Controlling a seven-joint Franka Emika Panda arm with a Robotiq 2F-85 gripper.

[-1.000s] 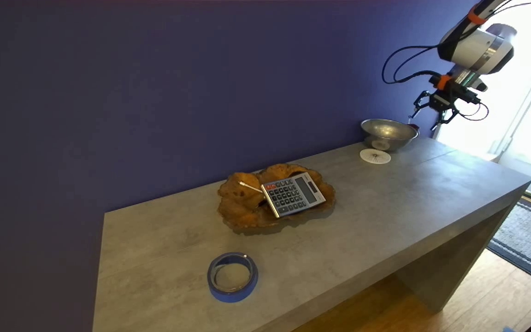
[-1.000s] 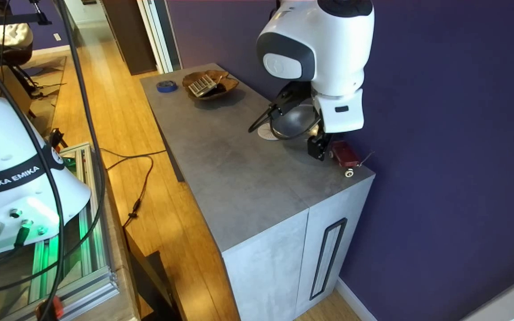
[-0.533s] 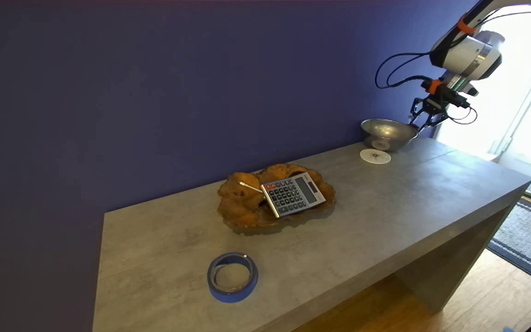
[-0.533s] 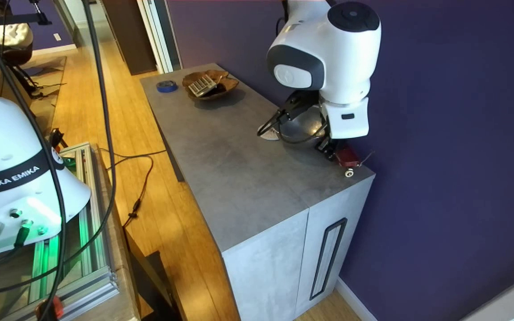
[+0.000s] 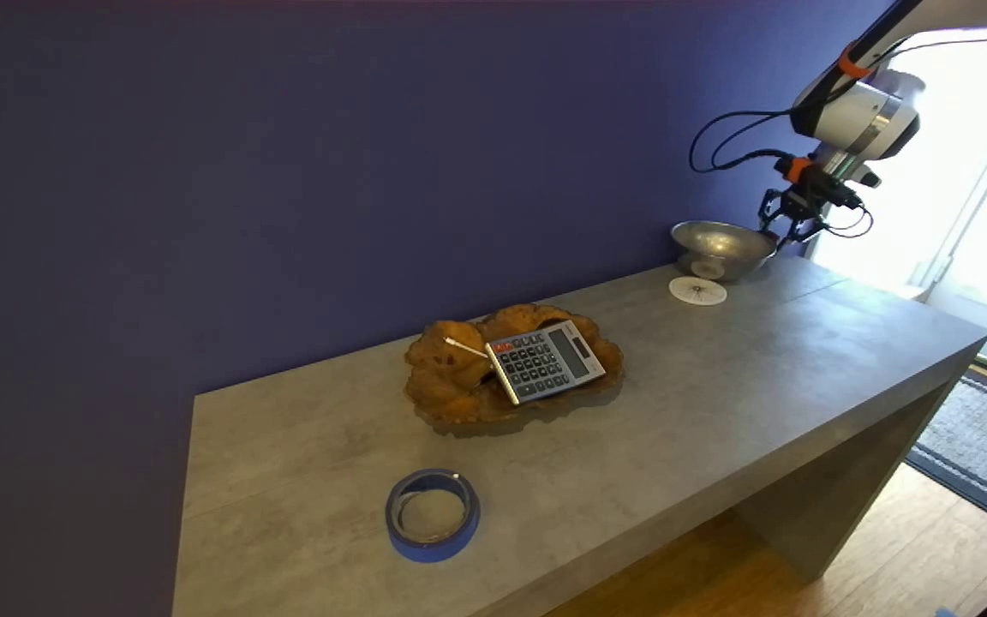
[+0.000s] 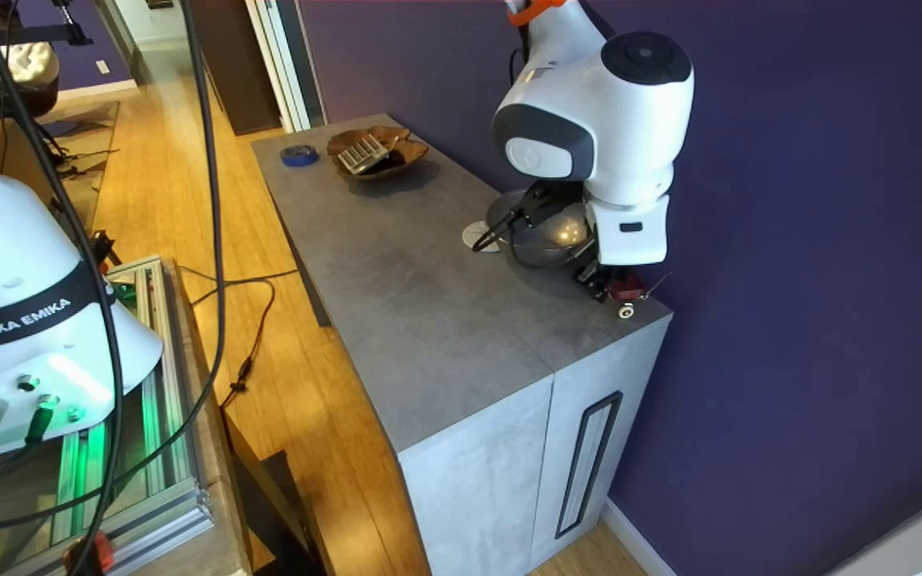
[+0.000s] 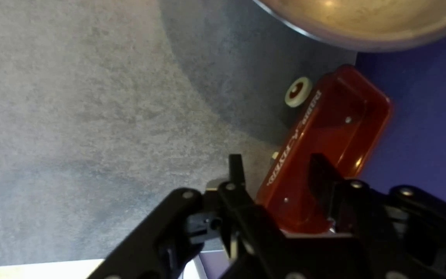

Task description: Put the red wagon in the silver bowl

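Observation:
The red wagon (image 7: 335, 131) stands on the tabletop against the purple wall, its tray open upward, white lettering on its side. It also shows in an exterior view (image 6: 627, 290), partly behind my gripper. The silver bowl (image 5: 723, 250) stands beside it in both exterior views, and its rim (image 7: 362, 37) shows at the top of the wrist view. My gripper (image 7: 277, 166) is open and low at the wagon's near end. One finger is outside the lettered wall, the other over or in the tray; contact cannot be told. In an exterior view my gripper (image 5: 776, 238) is right behind the bowl's rim.
A white disc (image 5: 697, 290) lies in front of the bowl. A wooden plate (image 5: 451, 377) holding a calculator (image 5: 545, 362) and a blue tape roll (image 5: 432, 516) are further along the table (image 5: 716, 394). The wall and the table's end are close to the wagon.
My gripper has moved down and toward the wagon, coming from above to around its near wall. The wagon, the bowl and the other objects have not visibly moved.

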